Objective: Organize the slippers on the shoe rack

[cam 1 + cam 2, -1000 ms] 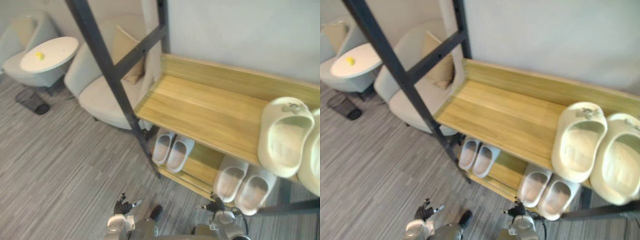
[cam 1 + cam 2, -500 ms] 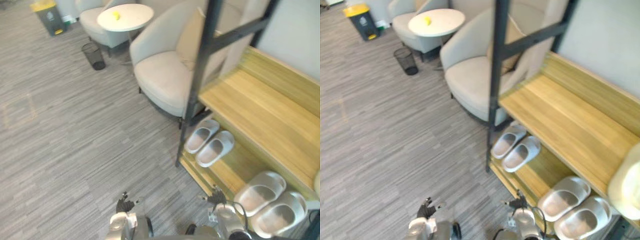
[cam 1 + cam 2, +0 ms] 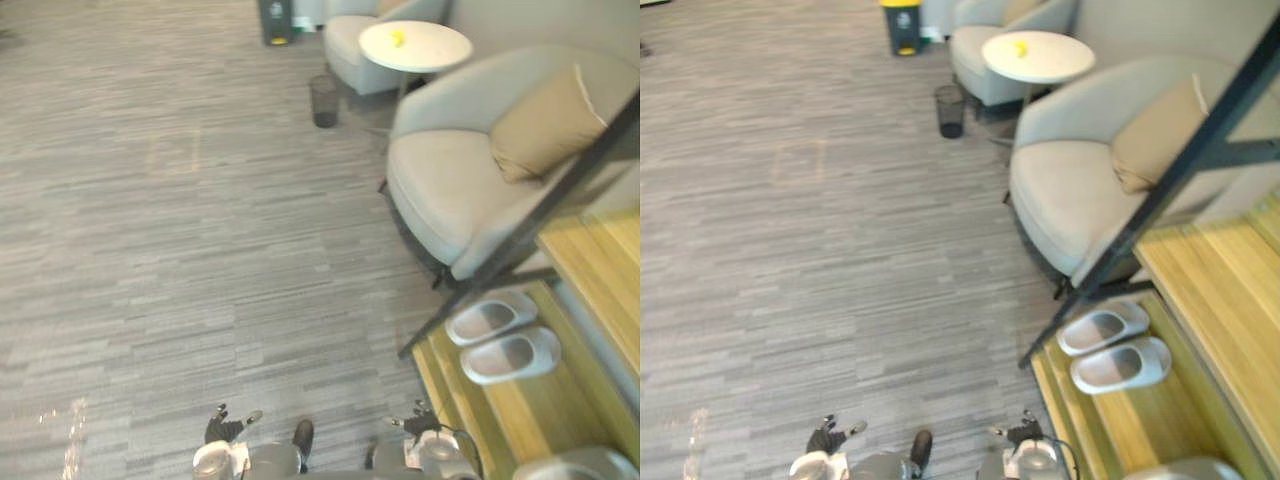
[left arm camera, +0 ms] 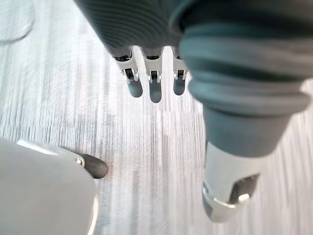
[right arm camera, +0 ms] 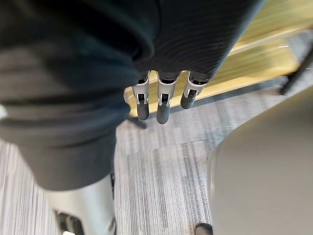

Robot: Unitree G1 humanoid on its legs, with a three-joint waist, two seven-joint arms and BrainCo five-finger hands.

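The wooden shoe rack (image 3: 1215, 290) with its black frame stands at the right edge of the eye views. Two pale grey slippers (image 3: 491, 320) (image 3: 510, 356) lie side by side on its lower shelf. The edge of another grey slipper (image 3: 575, 465) shows at the bottom right corner. My left hand (image 3: 226, 428) hangs low over the carpet with straight fingers (image 4: 154, 90) and holds nothing. My right hand (image 3: 416, 421) also hangs low, just left of the rack's lower shelf. Its fingers (image 5: 162, 105) are relaxed and empty.
A beige armchair (image 3: 450, 180) with a tan cushion (image 3: 545, 125) stands against the rack's left end. Behind it are a round white table (image 3: 415, 45), a second armchair (image 3: 985, 45), a wire bin (image 3: 323, 100) and a yellow-lidded bin (image 3: 902, 22). Grey carpet (image 3: 180, 220) spreads left.
The camera has swung left: the rack has slid to the right edge and the cream slippers on its top shelf have left the view. Both hands stay low and empty.
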